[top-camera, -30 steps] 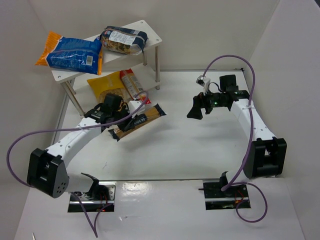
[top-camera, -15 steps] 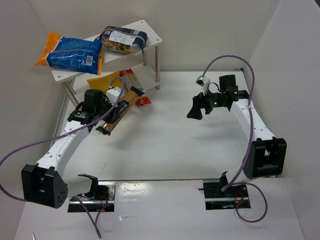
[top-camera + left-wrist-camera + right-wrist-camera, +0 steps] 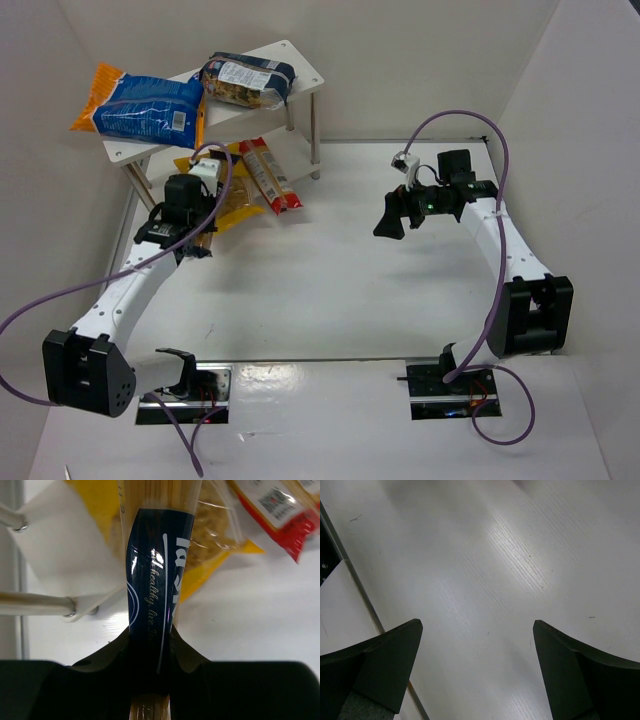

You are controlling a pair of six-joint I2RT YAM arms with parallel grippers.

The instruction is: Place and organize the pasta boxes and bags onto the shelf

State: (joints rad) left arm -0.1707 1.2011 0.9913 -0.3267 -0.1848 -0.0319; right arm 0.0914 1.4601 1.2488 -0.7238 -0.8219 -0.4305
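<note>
Spaghetti packet (image 3: 156,575) — long, narrow, glossy — pinched in left claw (image 3: 150,639).

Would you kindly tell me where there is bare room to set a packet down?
The widest bare patch is the table between the red packet and the right gripper. On the shelf, the top board's right end beyond the dark-blue-and-clear bag is bare. The lower tier is crowded: yellow bag, red packet, plus the spaghetti packet in the left gripper.

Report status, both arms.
Left tool shut on spaghetti packet, pointed at the shelf. Right tool open, empty. Yellow bag and red packet lie right ahead.
</note>
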